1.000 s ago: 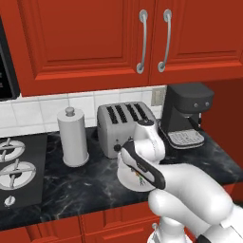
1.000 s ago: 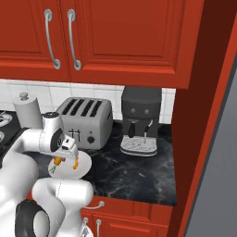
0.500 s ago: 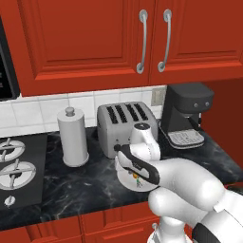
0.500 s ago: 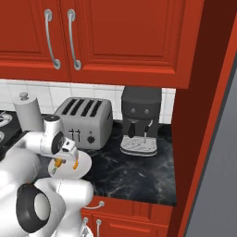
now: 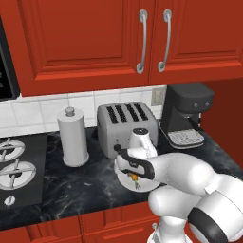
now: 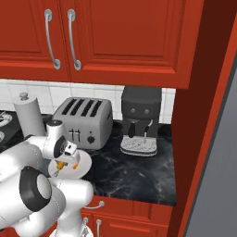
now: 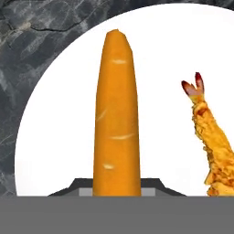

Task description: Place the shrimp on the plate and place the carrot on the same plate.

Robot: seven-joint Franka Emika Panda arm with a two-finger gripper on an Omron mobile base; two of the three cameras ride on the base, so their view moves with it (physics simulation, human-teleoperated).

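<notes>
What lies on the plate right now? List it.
On the plate lies the shrimp, off to one side. The carrot hangs above the plate in the pincer; the plate surface directly beneath the carrot is covered, and no contact between them can be confirmed.

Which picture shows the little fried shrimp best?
The hand view: the small curved orange shrimp lies large and clear on the round white plate, red tail showing. In the left base view the arm covers most of the plate; in the right one the shrimp can be made out, but only small.
</notes>
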